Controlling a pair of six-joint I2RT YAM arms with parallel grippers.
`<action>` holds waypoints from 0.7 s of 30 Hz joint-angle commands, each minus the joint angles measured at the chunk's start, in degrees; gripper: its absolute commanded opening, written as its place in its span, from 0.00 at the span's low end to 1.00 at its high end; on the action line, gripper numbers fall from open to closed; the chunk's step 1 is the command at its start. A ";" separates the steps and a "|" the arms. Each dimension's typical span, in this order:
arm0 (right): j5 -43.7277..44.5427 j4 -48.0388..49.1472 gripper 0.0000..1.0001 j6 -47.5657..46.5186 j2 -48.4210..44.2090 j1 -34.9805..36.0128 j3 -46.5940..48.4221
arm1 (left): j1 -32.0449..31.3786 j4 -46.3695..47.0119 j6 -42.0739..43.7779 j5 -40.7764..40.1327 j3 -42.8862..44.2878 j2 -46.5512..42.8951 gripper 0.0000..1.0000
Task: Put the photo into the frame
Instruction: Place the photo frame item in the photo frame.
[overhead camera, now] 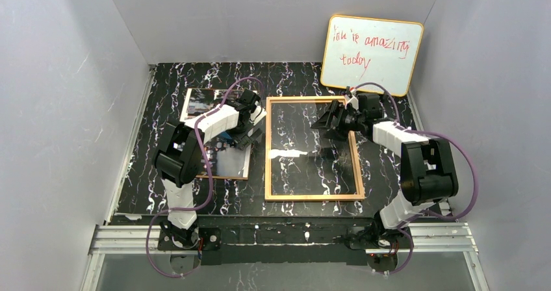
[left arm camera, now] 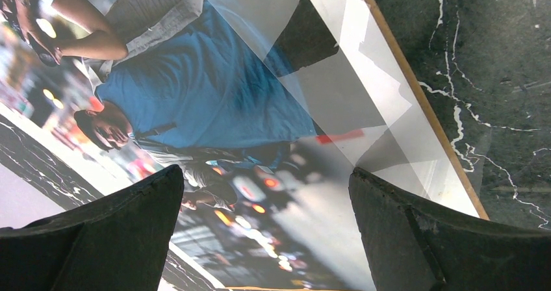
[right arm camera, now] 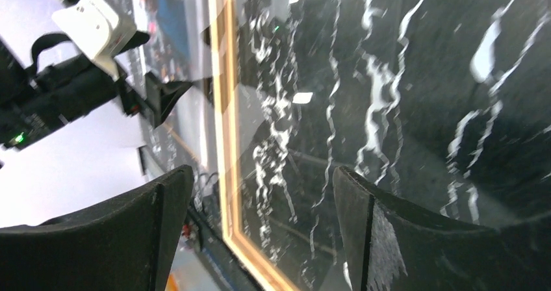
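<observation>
Over on the left side of the tabletop (overhead camera: 292, 76) the photo (left arm camera: 214, 89) lies flat and face up, blue shirt showing, just beside the frame's left rail but not in it yet; the left end effector (left arm camera: 265, 174) hangs right above the print with its jaws spread wide and nothing between them, so it's released. My guess is it's parked there to line up a pick on the glossy sheet, which looks like a pain to grab flat.

The frame (overhead camera: 312, 197) sits mid-tabletop with the marble pattern showing straight through the clear pane; to me that means the opening is ready to take the print. The right end effector (right arm camera: 261, 171) is over the far right part of the pane, jaws apart too, gripping nothing; probably placed there to pin or steady the frame while the other arm brings the photo over, though that's just my read.

A thin brown edge (left arm camera: 425, 106) runs along one side of the print in the left wrist view; could be a backing board under it, can't tell for sure.

The whiteboard (overhead camera: 370, 54) with red scribble leans on the far wall, well apart from the action; not part of this.

So the task looks barely begun; sliding the print sideways may beat pinching it.
</observation>
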 commanded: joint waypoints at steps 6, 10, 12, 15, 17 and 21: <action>10.31 -2.53 0.90 -7.77 11.98 -0.40 11.52 | 0.31 0.52 -1.59 3.31 -2.57 0.61 0.98; 11.23 -0.27 0.89 -8.55 16.96 -0.40 14.70 | 0.33 0.69 0.00 1.51 -3.55 1.96 0.98; 10.90 0.73 0.89 -8.57 18.96 -0.39 16.30 | 0.33 1.14 0.31 1.09 -4.30 3.13 0.98; 9.20 2.25 0.89 -8.12 21.40 -0.40 18.10 | 0.25 1.78 0.26 1.81 -5.17 4.38 0.98; 7.46 3.09 0.89 -7.51 23.06 -0.40 19.52 | 0.27 1.92 0.32 2.08 -5.17 5.13 0.98; 4.44 5.17 0.87 -6.01 26.19 -0.39 21.36 | 0.27 2.04 0.77 2.93 -4.91 5.58 0.97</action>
